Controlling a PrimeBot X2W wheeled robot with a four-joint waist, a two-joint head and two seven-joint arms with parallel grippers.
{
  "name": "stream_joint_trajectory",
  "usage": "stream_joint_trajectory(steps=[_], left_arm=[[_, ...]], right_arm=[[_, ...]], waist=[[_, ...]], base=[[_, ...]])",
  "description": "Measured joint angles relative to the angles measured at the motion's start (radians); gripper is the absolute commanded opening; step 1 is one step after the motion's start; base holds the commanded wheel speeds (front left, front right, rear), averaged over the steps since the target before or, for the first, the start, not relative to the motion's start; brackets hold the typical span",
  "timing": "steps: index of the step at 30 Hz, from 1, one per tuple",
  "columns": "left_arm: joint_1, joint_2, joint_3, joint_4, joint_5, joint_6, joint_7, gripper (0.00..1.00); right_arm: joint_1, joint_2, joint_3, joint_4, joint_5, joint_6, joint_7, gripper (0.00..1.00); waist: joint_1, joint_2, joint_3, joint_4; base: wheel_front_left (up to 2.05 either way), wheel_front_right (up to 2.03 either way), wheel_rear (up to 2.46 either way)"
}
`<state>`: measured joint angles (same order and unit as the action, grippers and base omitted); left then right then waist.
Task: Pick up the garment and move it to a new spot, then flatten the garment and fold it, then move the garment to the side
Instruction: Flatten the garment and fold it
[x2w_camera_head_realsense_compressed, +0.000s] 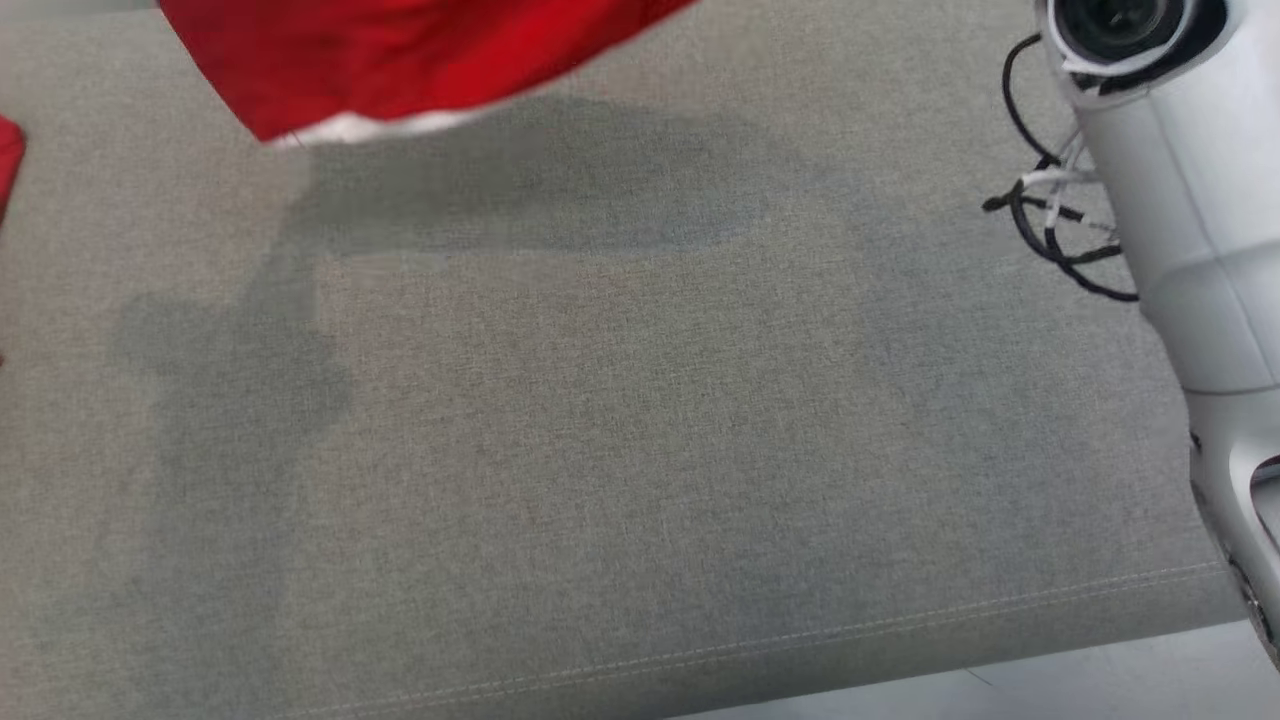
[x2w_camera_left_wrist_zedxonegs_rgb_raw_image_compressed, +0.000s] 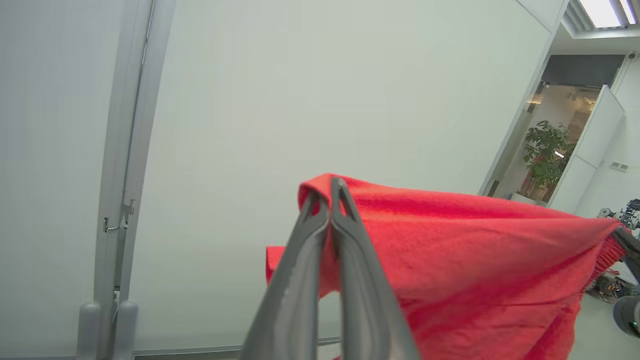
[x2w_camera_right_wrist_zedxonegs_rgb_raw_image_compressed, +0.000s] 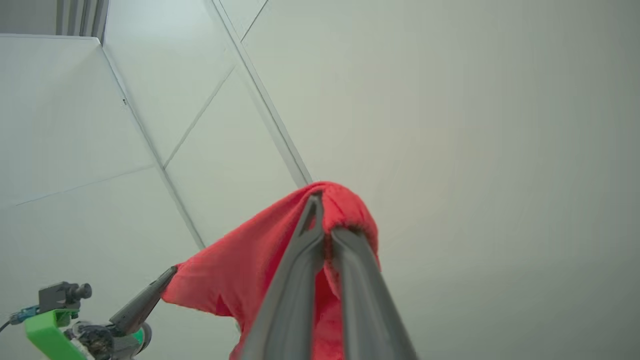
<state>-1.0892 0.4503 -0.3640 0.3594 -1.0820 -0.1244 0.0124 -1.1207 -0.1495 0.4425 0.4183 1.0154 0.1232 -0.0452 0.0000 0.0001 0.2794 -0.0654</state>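
This looks like a robot lab in an office building. The walls (x2w_camera_left_wrist_zedxonegs_rgb_raw_image_compressed: 325, 100) are big plain white panels, and a long light (x2w_camera_left_wrist_zedxonegs_rgb_raw_image_compressed: 602, 10) shines in the ceiling. Past an open doorway (x2w_camera_left_wrist_zedxonegs_rgb_raw_image_compressed: 560, 125) stands a green plant (x2w_camera_left_wrist_zedxonegs_rgb_raw_image_compressed: 547, 150) in a pot. Small machines (x2w_camera_left_wrist_zedxonegs_rgb_raw_image_compressed: 622, 212) with wires sit near it. The desk (x2w_camera_head_realsense_compressed: 640, 450) has a grey cloth cover, and the floor (x2w_camera_head_realsense_compressed: 1100, 680) beside it is pale and smooth.

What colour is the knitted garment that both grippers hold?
Red. The red knitted garment shows best in the left wrist view.
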Motion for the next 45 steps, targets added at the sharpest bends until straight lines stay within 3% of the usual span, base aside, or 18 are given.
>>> stream_joint_trajectory(steps=[5,11,17,25,36,45], left_arm=[[0.007,-0.054,-0.058,-0.034,-0.007,0.000,-0.041,0.00],[0.226,-0.062,-0.137,-0.051,-0.038,0.000,-0.089,0.00],[0.400,-0.080,-0.204,-0.097,-0.074,0.000,-0.151,0.00],[0.596,-0.048,-0.246,-0.092,-0.070,0.000,-0.229,0.00],[0.726,-0.040,-0.196,-0.076,-0.067,0.000,-0.261,0.00],[0.823,0.041,-0.263,-0.034,0.035,0.000,-0.260,0.00]], right_arm=[[-0.024,-0.015,0.018,0.028,-0.036,0.000,-0.073,0.00],[0.185,-0.004,0.180,0.073,-0.048,0.000,-0.083,0.00],[0.367,-0.052,0.234,0.091,-0.031,0.000,-0.146,0.00],[0.473,-0.075,0.303,0.037,-0.028,0.000,-0.194,0.00],[0.604,-0.190,0.430,-0.105,-0.049,0.000,-0.202,0.00],[0.655,-0.303,0.564,-0.187,-0.148,0.000,-0.202,0.00]], waist=[[0.0000,0.0000,0.038,0.001],[0.0000,-0.0001,0.062,0.007],[0.0000,0.0000,0.057,0.006],[0.0000,0.0000,0.016,-0.009],[0.0000,0.0000,-0.051,0.000],[0.0000,0.0000,-0.089,0.022]], base=[[0.00,0.00,0.00],[0.00,0.00,0.00],[0.00,0.00,0.00],[0.00,0.00,0.00],[0.00,0.00,0.00],[0.00,0.00,0.00]])
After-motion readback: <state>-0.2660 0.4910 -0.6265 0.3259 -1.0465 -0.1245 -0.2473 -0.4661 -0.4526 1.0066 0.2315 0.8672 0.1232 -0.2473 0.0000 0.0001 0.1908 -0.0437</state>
